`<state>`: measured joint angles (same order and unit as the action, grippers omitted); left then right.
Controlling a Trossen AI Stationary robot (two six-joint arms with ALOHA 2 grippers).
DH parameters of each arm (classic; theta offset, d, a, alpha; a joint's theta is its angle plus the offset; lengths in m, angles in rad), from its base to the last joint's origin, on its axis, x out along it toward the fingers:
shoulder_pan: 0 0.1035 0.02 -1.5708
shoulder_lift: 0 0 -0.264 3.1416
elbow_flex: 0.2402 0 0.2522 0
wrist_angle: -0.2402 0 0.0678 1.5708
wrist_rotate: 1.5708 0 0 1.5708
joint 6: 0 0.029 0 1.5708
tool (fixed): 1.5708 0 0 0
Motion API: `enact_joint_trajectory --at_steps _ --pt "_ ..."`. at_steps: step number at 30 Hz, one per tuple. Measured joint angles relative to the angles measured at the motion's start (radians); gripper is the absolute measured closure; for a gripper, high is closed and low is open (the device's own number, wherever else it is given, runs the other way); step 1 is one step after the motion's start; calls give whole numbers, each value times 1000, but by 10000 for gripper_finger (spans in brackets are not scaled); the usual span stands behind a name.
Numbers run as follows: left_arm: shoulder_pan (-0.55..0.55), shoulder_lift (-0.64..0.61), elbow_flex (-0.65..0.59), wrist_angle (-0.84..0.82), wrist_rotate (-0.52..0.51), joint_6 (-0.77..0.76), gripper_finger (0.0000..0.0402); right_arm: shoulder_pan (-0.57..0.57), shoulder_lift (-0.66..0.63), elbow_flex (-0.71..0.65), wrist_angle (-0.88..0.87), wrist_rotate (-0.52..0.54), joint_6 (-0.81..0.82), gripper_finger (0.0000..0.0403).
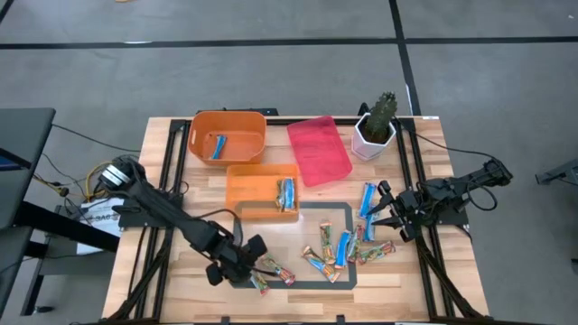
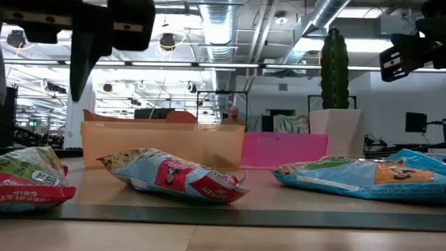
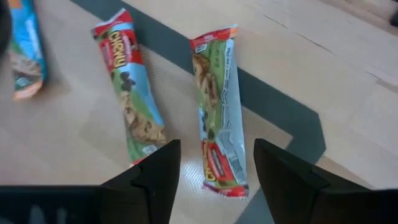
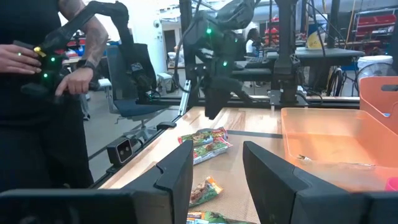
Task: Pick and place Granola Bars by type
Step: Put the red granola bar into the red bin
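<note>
Where left tool (image 3: 211,165) gapes wide, shiny green-red granola bar (image 3: 217,118), crimped ends.

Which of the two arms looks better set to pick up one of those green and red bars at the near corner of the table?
The left, probably. The left gripper hangs open directly over a green and red bar, fingers either side of its end. The right gripper waits open across the table, by the blue bars.
</note>
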<state>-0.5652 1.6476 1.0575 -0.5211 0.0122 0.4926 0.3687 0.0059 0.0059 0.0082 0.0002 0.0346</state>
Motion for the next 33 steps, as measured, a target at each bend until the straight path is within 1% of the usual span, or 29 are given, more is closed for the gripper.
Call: enact_joint_trajectory --at_steps 9,19,28,31,33 --pt "-23 88 2 44 7 1 216 0 0 0 0 0 0 270" --pt "-30 183 2 104 -1 -2 217 0 0 0 0 0 0 270" --pt "-28 199 4 122 -10 -6 218 0 0 0 0 0 0 269" --pt "-29 199 3 122 -15 -17 233 0 0 0 0 0 0 270" --pt "-29 200 3 123 -14 -30 251 0 0 0 0 0 0 269"
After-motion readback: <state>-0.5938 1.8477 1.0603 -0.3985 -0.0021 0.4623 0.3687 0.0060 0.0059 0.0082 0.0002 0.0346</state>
